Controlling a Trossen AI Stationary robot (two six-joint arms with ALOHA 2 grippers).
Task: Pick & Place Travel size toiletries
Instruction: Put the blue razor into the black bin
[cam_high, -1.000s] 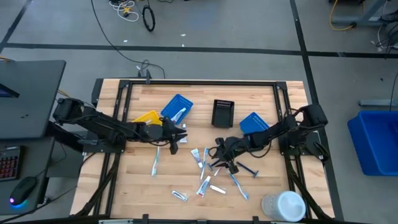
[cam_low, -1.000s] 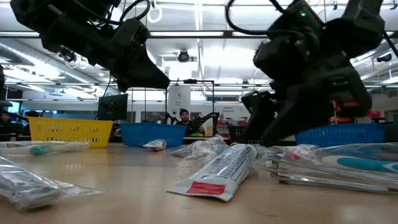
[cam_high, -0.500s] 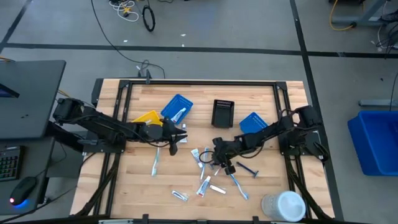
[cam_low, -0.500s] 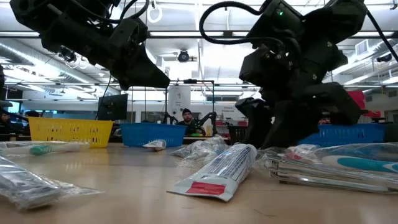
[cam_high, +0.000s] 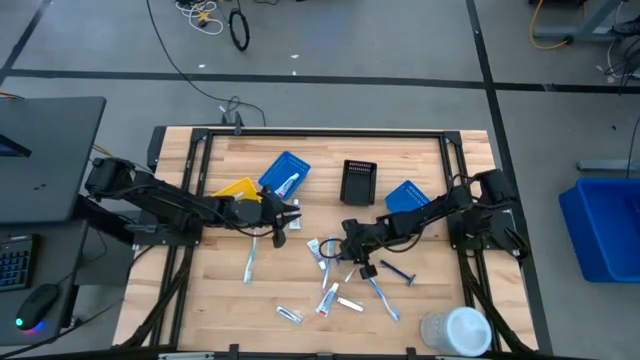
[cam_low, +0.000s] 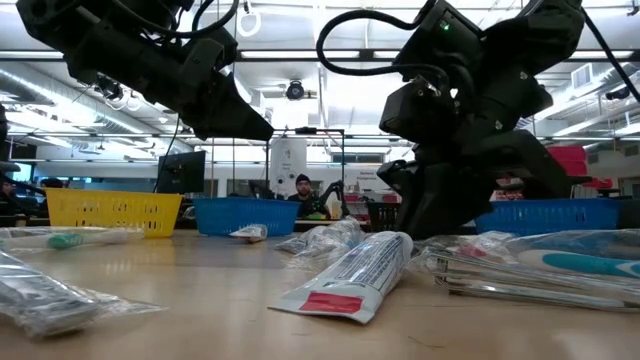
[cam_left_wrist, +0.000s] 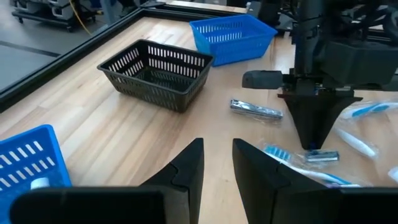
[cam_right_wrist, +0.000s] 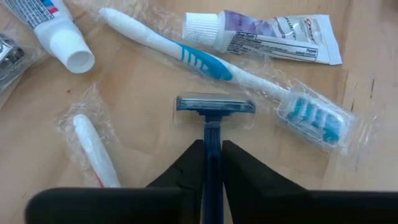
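Right gripper (cam_right_wrist: 213, 163) low over the middle of the wooden table (cam_high: 200, 300), fingers pressed in on the slim blue handle of a wrapped disposable razor (cam_right_wrist: 214, 115) that lies flat on the wood, its head pointing away from the wrist. Just past the razor head lies a wrapped white-and-blue toothbrush (cam_right_wrist: 217, 68), with a small white toothpaste tube with purple print (cam_right_wrist: 264, 38) beyond it. Left gripper (cam_left_wrist: 216, 163) hangs near the yellow plastic basket (cam_high: 236, 189), fingers a narrow gap apart and holding nothing, facing the black mesh basket (cam_left_wrist: 155, 71).
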